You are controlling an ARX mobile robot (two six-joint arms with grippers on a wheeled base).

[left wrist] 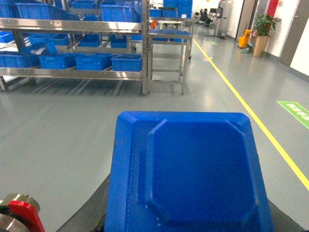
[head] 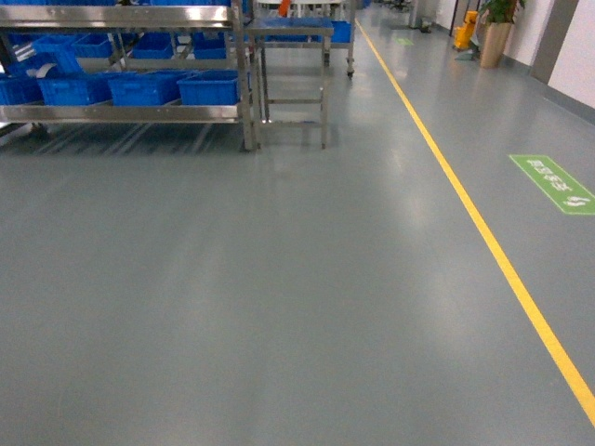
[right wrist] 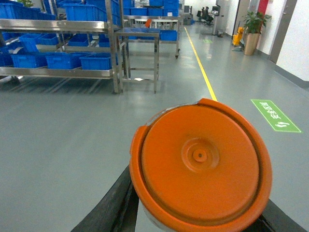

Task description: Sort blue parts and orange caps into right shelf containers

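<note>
In the left wrist view a flat blue part (left wrist: 193, 169) with clipped corners fills the lower frame. My left gripper (left wrist: 186, 220) is shut on it, one black finger (left wrist: 89, 210) showing at either side. The right wrist view shows a round orange cap (right wrist: 200, 162) on a whitish base, with my right gripper (right wrist: 198, 220) shut on it between black fingers (right wrist: 108, 208). Neither gripper shows in the head view. The blue shelf containers (head: 209, 88) stand in a row on a steel rack far ahead on the left, and these containers (left wrist: 126, 62) (right wrist: 96, 61) also show in both wrist views.
A steel rack (head: 121, 113) and a small steel table (head: 293, 74) beside it stand at the far left. A yellow floor line (head: 483, 232) runs down the right, with a green floor sign (head: 553, 183) beyond it. A potted plant (head: 495, 32) stands at the far wall.
</note>
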